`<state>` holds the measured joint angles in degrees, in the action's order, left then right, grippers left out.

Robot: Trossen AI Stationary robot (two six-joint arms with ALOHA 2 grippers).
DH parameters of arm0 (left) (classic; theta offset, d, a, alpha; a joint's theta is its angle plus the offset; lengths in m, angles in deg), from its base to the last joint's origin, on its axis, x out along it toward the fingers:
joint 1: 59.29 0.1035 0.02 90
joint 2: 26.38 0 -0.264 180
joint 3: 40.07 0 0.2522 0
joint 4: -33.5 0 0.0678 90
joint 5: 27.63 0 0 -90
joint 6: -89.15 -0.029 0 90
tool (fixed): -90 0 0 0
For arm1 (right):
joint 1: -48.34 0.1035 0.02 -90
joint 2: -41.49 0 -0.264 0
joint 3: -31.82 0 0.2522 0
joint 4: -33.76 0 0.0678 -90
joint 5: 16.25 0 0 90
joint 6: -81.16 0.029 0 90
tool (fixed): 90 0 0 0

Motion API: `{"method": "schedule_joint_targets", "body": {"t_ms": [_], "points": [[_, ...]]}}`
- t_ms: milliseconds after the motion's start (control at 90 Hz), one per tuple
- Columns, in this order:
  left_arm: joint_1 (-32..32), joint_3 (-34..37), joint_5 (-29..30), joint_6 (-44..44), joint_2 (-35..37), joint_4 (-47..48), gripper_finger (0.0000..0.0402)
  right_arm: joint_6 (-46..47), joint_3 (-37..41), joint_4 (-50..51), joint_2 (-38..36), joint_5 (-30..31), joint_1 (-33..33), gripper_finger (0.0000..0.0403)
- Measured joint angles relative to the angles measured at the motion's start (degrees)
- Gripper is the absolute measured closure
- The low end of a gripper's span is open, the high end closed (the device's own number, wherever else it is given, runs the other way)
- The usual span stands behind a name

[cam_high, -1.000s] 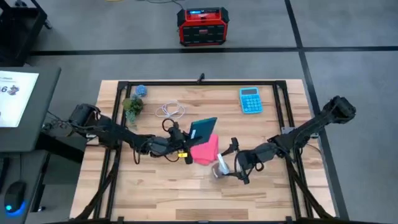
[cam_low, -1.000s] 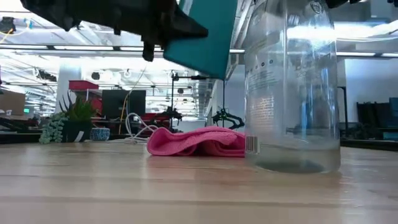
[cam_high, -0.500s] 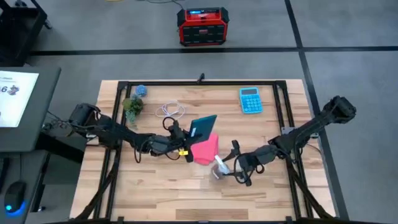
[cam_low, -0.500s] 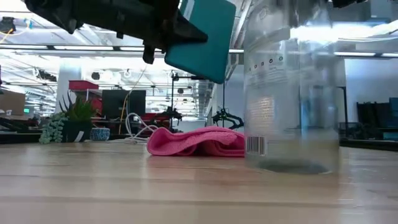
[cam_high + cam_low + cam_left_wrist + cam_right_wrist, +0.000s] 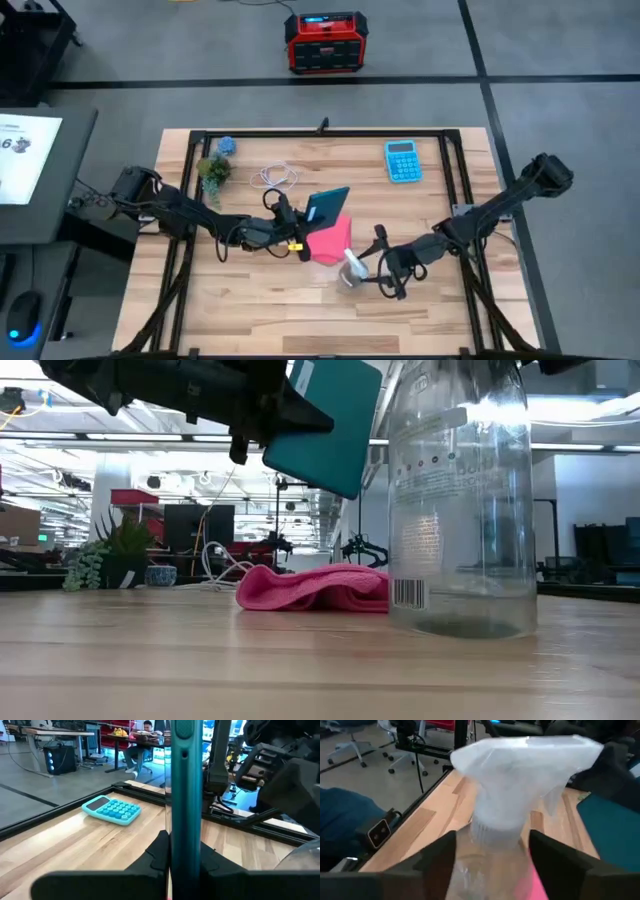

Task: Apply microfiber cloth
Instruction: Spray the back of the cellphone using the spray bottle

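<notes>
The pink microfiber cloth (image 5: 331, 243) lies crumpled on the table's middle (image 5: 312, 588); no gripper touches it. My left gripper (image 5: 293, 226) holds a teal phone (image 5: 326, 206) in the air above the cloth's far left part (image 5: 328, 422). Just right of the cloth a clear spray bottle (image 5: 460, 510) stands on its base on the wood. My right gripper (image 5: 383, 268) is shut on it from the right. The bottle's white spray head (image 5: 520, 765) fills the right wrist view. My left gripper pinches the phone's left side between its two fingers, one on each broad face. The fingers come roughly level from the table's left. The phone is lifted clear and stands tilted on edge. My right gripper has one finger (image 5: 439, 865) on each side of the bottle's upper body (image 5: 492, 862), just under the spray head. The fingers reach in about level from the table's right. The bottle stays upright with its base on the table.
A blue calculator (image 5: 402, 160) lies at the far right. A small plant (image 5: 212, 170), a white cable (image 5: 276, 178) and a blue object (image 5: 226, 146) sit at the far left. A red device (image 5: 326, 42) stands on the floor beyond. Bare wood (image 5: 300, 310) lies toward the near edge.
My right gripper has slid the spray bottle a little toward the table's left and turned it slightly about its axis; its base has stayed on the wood. The phone in my left gripper has tipped slightly. The cloth has not moved.
</notes>
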<state>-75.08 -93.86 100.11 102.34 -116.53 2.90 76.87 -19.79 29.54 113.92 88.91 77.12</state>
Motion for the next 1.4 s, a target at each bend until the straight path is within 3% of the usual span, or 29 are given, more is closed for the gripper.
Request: {"method": "schedule_joint_targets", "body": {"t_ms": [178, 533, 878, 1178, 1400], "points": [[0.0, 0.0, -0.04, 0.05, 0.0, -0.03, 0.0389, -0.14, -0.42, 0.11, 0.58, -0.26, -1.69, 0.0087], [-0.04, 0.0, -1.28, -0.09, -0.02, -0.02, 0.0389, 0.93, -0.42, -1.62, 1.11, -2.03, -5.26, 0.0055], [-0.04, 0.02, -1.23, -0.02, -0.02, -0.09, 0.0389, -3.52, -0.49, -8.48, 5.27, -2.03, -5.68, 0.0051], [-0.04, 0.02, -1.32, -0.06, -0.04, 0.03, 0.0389, -9.49, -4.64, -7.38, 9.46, -2.32, -5.79, 0.0051], [-0.27, 0.02, -0.77, -2.18, -0.04, -0.02, 0.0389, -7.58, -4.68, -7.14, 9.46, -2.15, -5.79, 0.0051]]}}
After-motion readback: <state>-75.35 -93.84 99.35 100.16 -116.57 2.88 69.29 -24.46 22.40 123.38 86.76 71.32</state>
